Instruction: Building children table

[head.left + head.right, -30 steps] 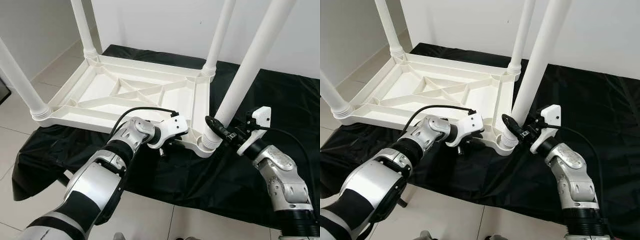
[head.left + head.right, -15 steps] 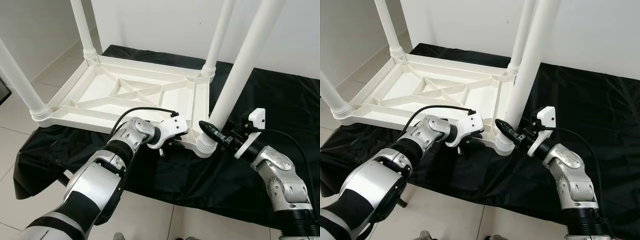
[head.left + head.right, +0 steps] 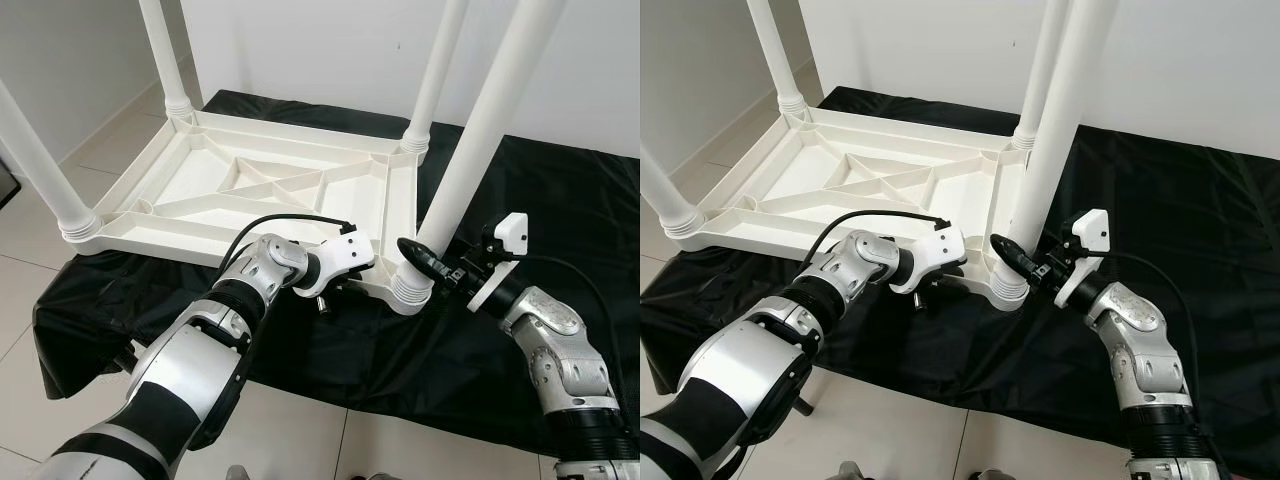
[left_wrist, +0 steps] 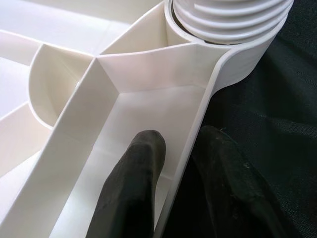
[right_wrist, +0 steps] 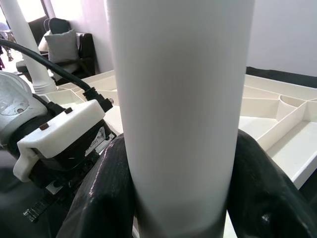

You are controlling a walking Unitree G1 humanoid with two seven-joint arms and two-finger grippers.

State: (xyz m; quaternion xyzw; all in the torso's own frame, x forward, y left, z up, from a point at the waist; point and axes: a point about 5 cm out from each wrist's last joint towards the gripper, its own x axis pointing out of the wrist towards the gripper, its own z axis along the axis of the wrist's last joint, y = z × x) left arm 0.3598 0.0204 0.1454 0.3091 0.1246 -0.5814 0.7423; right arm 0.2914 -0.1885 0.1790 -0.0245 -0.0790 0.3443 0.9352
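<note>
Table: the white children's table (image 3: 270,180) lay upside down on a black cloth (image 3: 560,200) on a work table, legs pointing up
Near leg: the white leg (image 3: 470,150) stood tilted in the corner socket (image 3: 405,288) closest to me
My right gripper (image 5: 178,198): fingers (image 5: 104,198) closed around that leg just above the socket, one on each side
My left gripper (image 4: 173,198): fingers (image 4: 133,183) pinched the table's rim wall beside the socket, one inside, one outside
</note>
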